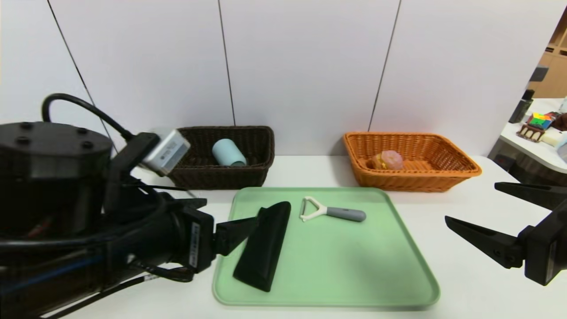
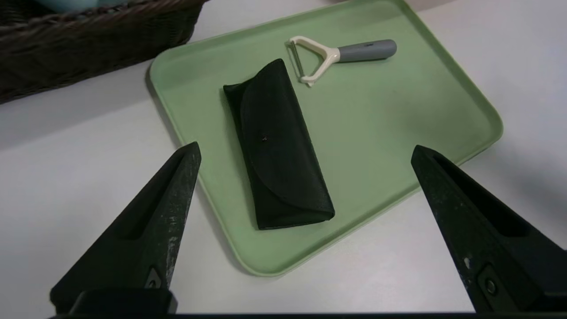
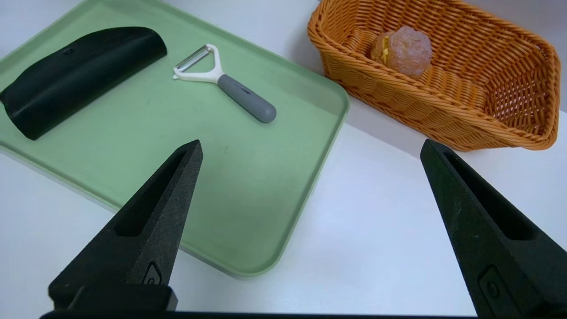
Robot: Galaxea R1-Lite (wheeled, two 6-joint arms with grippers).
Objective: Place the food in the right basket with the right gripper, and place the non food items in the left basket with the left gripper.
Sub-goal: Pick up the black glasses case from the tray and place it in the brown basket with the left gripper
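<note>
Left gripper (image 2: 305, 150) hangs over the black pouch (image 2: 277, 146) on the green tray (image 2: 398, 133), jaws wide apart, empty. Right gripper (image 3: 310, 148), jaws equally spread, holds nothing at the right. The peeler (image 1: 332, 212) lies beside the pouch. Cup (image 1: 228, 153) sits in the dark basket (image 1: 261, 146), bun (image 1: 388, 160) in the orange basket (image 1: 443, 177), on the white surface (image 1: 478, 274) before a pale panelled wall (image 1: 310, 66).

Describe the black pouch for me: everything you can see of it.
The pouch is a long, flat, black case of what looks like smooth leather, folded shut with a rounded flap bearing a small stud at its middle. It lies flat on the left part of the green tray, set at a slant. The peeler lies just past its far end, apart from it. Nothing but the tray touches it; the open left gripper hovers short of it.
</note>
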